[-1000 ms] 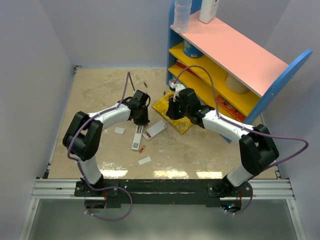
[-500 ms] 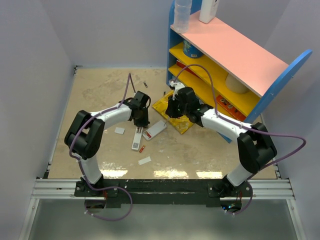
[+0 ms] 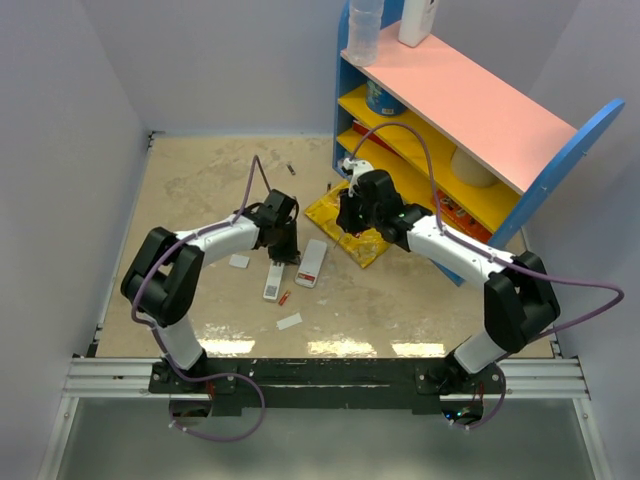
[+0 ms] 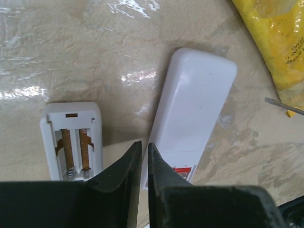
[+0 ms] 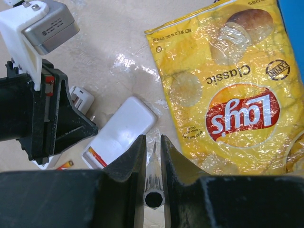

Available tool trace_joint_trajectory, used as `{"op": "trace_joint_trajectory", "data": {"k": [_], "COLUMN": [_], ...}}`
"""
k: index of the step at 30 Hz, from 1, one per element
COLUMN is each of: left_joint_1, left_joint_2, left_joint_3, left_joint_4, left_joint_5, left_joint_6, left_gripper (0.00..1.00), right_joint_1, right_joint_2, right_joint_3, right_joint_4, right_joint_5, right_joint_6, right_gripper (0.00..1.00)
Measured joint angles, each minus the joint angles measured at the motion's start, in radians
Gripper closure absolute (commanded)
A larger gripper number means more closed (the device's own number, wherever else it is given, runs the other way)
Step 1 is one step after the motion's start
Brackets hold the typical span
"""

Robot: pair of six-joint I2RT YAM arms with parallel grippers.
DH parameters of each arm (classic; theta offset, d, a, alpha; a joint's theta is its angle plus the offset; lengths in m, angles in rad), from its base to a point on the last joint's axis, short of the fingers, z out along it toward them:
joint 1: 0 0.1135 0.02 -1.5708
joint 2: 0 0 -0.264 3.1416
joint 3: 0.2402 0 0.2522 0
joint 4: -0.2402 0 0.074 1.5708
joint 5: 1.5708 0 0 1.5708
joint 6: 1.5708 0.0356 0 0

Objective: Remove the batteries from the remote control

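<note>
The task is not done yet: the battery compartment (image 4: pixel 71 142) still holds a red battery, one battery (image 3: pixel 284 297) lies on the worktop (image 3: pixel 200 190) near the remote control (image 3: pixel 312 262), the left gripper (image 4: pixel 142 149) is closed on nothing, and the right gripper (image 5: pixel 153 142) clamps a grey stick (image 5: pixel 154 197).

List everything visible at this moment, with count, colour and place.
remote control: one, white, back up, a red battery in the open bay at its near end, on the table by the left gripper.
narrow bar: one, white, open battery bay showing springs, left of the remote.
batteries: two seen for sure, red, one in the remote control, one beside the bar's near end.
scraps: two, white, on the table; the other nearer the bases.
chip bag: one, yellow, by the shelf unit.
shelf unit: one, blue sides, pink top, far right.
bottles: two, clear and white, on the shelf top.
stick: one, grey, in the right gripper.
left gripper: black, shut, holding nothing.
right gripper: black, shut on the stick.
</note>
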Motion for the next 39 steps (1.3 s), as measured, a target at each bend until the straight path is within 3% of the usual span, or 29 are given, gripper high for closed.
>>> {"op": "trace_joint_trajectory", "data": {"k": [23,28,39], "left_joint_1": [-0.066,0.024,0.237], "left_joint_2": [-0.055,-0.105,-0.222], "left_joint_3": [-0.010,-0.004,0.008], "left_joint_4": [0.098,0.069,-0.035], "left_joint_5": [0.067,0.063,0.040], "left_joint_6": [-0.064,-0.056,0.001], "left_gripper": [0.86,0.86,0.86], "right_joint_1": [0.000,0.025,0.262], "right_joint_2": [-0.077,-0.103,-0.083], "right_joint_3": [-0.067,-0.168,-0.172], "right_joint_4": [0.019,0.134,0.267], "right_joint_5": [-0.034,-0.106,-0.001], "right_joint_6": [0.005,0.064,0.111], "right_gripper": [1.00,1.00,1.00]}}
